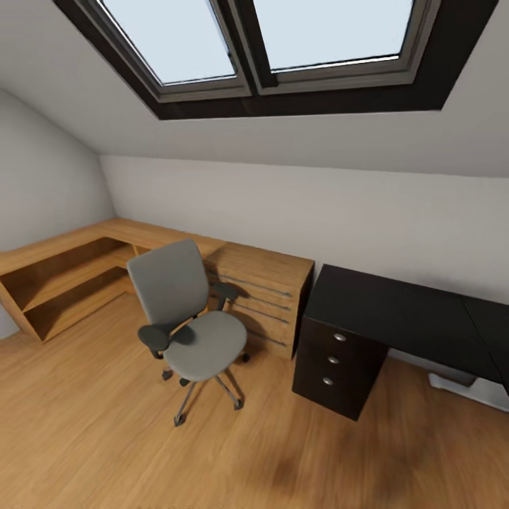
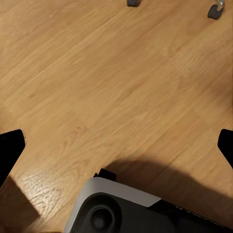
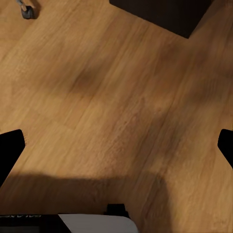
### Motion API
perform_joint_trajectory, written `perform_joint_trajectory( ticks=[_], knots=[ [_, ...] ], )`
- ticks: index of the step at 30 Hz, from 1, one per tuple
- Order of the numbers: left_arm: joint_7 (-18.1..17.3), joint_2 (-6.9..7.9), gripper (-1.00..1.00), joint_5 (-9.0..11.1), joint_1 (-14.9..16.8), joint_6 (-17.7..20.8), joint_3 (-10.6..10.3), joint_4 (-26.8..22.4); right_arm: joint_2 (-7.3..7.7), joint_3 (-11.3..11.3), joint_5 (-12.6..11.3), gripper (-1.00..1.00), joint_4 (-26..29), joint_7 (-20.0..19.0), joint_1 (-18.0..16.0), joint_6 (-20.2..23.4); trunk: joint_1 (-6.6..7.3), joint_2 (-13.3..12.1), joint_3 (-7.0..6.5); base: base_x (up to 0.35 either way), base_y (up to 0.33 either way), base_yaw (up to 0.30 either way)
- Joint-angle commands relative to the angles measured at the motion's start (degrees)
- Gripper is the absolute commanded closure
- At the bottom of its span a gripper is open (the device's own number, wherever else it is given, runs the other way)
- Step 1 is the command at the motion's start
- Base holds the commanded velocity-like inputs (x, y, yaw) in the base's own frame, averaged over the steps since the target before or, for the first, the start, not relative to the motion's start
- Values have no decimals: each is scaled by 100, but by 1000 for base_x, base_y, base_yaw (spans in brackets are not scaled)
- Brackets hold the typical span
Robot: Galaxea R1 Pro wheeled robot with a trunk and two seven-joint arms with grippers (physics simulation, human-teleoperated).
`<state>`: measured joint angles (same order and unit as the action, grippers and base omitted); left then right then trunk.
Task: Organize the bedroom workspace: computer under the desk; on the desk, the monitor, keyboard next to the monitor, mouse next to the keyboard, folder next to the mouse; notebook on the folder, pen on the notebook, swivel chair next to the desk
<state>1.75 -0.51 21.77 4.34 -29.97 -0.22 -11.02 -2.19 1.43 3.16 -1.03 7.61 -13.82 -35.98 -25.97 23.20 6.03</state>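
Note:
The grey swivel chair (image 1: 185,319) stands on the wooden floor left of the desk (image 1: 396,311), its seat bare. The desk has a glossy black top, bare in the part I see, and a black three-drawer unit (image 1: 332,360) at its left end. My left gripper (image 2: 116,145) hangs open over bare floor, two chair castors (image 2: 213,10) ahead of it. My right gripper (image 3: 116,145) is open too, above the floor, with the drawer unit's foot (image 3: 160,14) and one castor (image 3: 26,10) beyond. The monitor, keyboard, mouse, folder, notebook and pen are out of view.
Light wooden low cabinets (image 1: 261,293) and open shelves (image 1: 63,283) run along the wall behind the chair and into the left corner. Part of the white computer shows under the black top. Skylights (image 1: 254,42) sit in the sloped ceiling. My own base (image 2: 107,208) is below the left wrist.

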Motion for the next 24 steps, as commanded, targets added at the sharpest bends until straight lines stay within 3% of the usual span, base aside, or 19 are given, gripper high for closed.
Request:
perform_joint_trajectory(
  ticks=[1,24],
  knots=[
    [18,-2,-100,-6,5,-18,-4,3,0,16,35,-100,-11,48,-7,-16,-3,12,17,0,0,256],
    [18,-10,-100,-6,5,-18,-4,3,8,10,23,-100,-11,63,-7,-27,-3,12,132,0,0,256]
  ],
)
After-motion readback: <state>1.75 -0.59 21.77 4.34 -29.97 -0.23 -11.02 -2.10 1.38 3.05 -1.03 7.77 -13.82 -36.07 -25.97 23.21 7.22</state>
